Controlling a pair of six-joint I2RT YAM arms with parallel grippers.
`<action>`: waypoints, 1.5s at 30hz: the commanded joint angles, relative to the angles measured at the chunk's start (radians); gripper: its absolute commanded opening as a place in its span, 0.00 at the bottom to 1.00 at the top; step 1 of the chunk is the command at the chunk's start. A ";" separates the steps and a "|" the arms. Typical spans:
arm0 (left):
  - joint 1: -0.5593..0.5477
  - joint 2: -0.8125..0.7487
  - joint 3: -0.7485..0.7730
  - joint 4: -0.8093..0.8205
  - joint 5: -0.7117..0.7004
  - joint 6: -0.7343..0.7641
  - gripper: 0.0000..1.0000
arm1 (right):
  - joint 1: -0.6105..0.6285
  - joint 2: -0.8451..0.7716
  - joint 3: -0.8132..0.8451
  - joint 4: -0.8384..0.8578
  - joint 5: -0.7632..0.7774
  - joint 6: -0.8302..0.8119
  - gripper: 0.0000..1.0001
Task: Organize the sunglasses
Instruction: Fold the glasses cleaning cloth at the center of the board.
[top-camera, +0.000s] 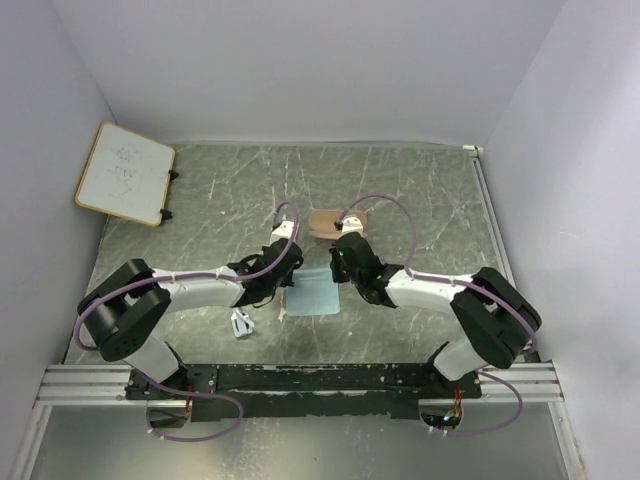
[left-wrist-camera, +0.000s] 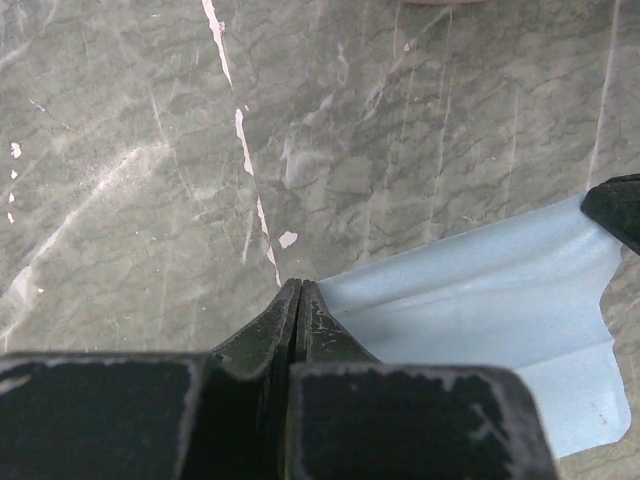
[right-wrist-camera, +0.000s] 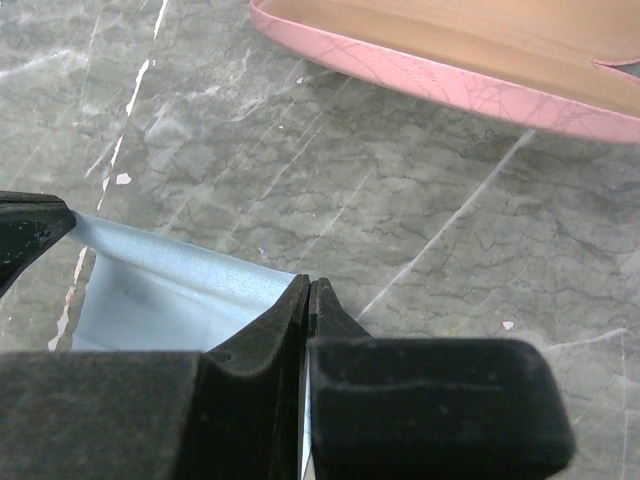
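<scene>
Overhead, we see two arms reaching inward from the near edge of a grey-green, marble-patterned tabletop (top-camera: 420, 200) and meeting over a light blue-grey cloth (top-camera: 312, 295) near its middle. The left fingers (left-wrist-camera: 262, 335) are pressed together with no gap between them. In the left wrist view their tips meet one far corner of the cloth, which appears pinched there. The right fingers (right-wrist-camera: 268, 322) are likewise closed tight, and in the right wrist view the cloth's other far corner runs in between them. From each wrist camera we can see the other arm's dark fingertip at the opposite end of that edge. The edge is drawn between the two grips, with the fabric rising off the surface and creasing beside each one. The rest of the cloth lies flat toward the arms' bases. The sunglasses (top-camera: 241, 322), a small white-framed pair, lie on the tabletop beside the left forearm. They are on the near side, left of the cloth, close to its near left corner but not touching it, and neither arm holds them. A tan-pink oblong case (right-wrist-camera: 430, 78) sits beyond the cloth, just past the right wrist, with its tan inside showing above a pink rim. From above, the right arm covers part of it. The sunglasses and the case are well apart, with the cloth between them. A small wood-framed whiteboard (top-camera: 125, 172) leans at the far left, against the wall.
</scene>
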 joint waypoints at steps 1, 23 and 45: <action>-0.010 -0.037 -0.011 0.019 0.011 0.008 0.07 | 0.009 -0.039 -0.020 -0.015 0.015 0.007 0.00; -0.060 -0.104 -0.078 -0.017 0.042 -0.046 0.07 | 0.052 -0.093 -0.098 -0.019 0.031 0.049 0.00; -0.101 -0.139 -0.120 -0.034 0.034 -0.091 0.07 | 0.088 -0.125 -0.140 -0.021 0.046 0.069 0.00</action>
